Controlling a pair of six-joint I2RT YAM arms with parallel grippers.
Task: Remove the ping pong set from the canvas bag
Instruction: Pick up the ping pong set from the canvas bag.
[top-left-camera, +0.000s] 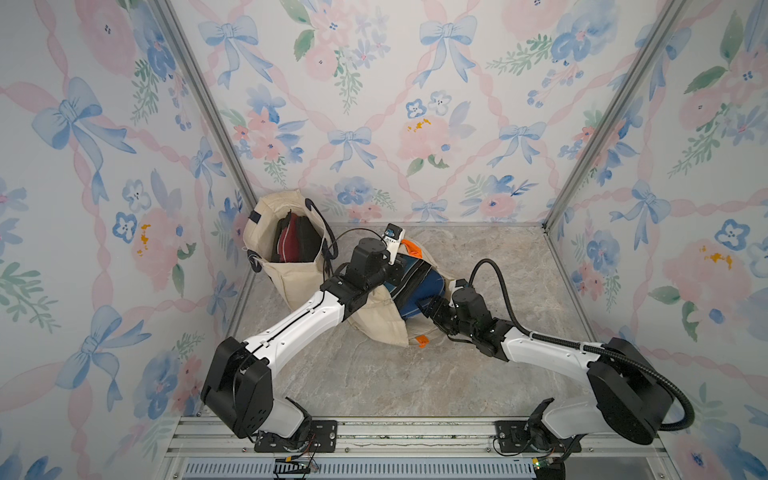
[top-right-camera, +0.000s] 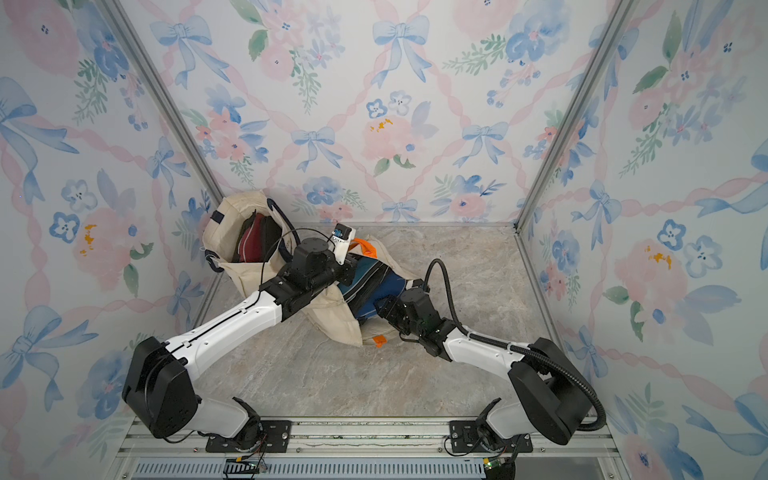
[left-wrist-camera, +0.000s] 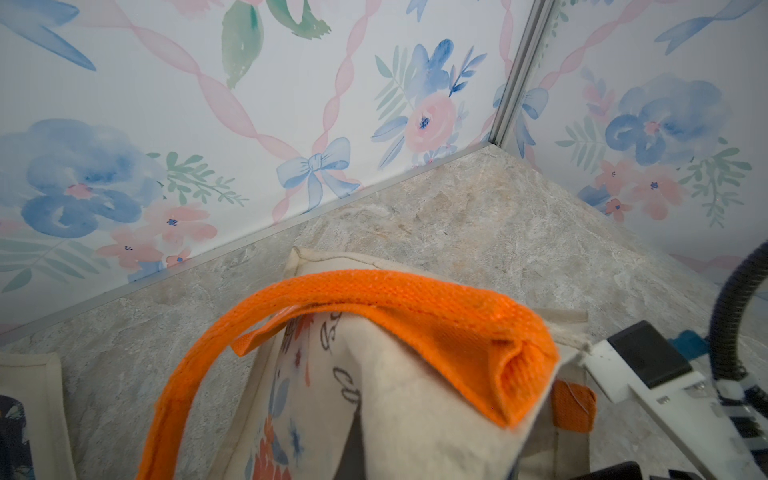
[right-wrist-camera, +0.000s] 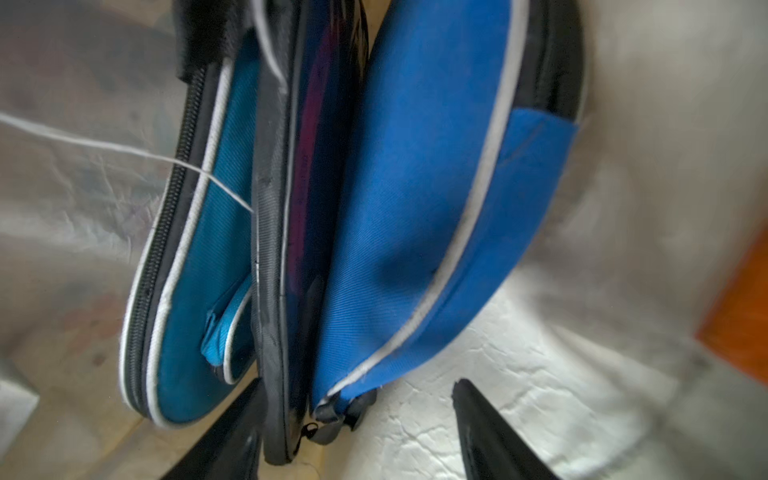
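Both top views: the canvas bag (top-left-camera: 382, 324) (top-right-camera: 332, 320) lies on its side about mid-worktop (top-left-camera: 415, 374), a bit toward the far edge; the ping pong set (top-left-camera: 419, 286) (top-right-camera: 382, 286), a blue case with black trim, is in the bag's mouth, partly showing. A second cream bag (top-left-camera: 299, 278) stands in the far left corner against the walls with a red case (top-left-camera: 291, 241) inside; it crowds the left arm. There's bare stone out to the right edge and along the near edge, so plenty of room there. The left gripper (top-left-camera: 401, 264) sits over the bag's far side; it's clamped tight. The right gripper (top-left-camera: 424, 305) is at the case's near end.

Left wrist view: the orange handle (left-wrist-camera: 374, 299) arches over bunched canvas; there are printed flowers and black cursive lettering, but I can't read it. The cloth comes right up to the gripper; the pinch itself is hidden, so can't say what's in it. The right arm's black cable (left-wrist-camera: 731, 311) pokes in at the side.

Right wrist view: the right gripper (right-wrist-camera: 357, 382) has its jaws wide, one finger (right-wrist-camera: 224, 436) on each side of the case's end, gripping nothing. A loose white thread (right-wrist-camera: 124, 145) crosses the zipper; there's no readable label.
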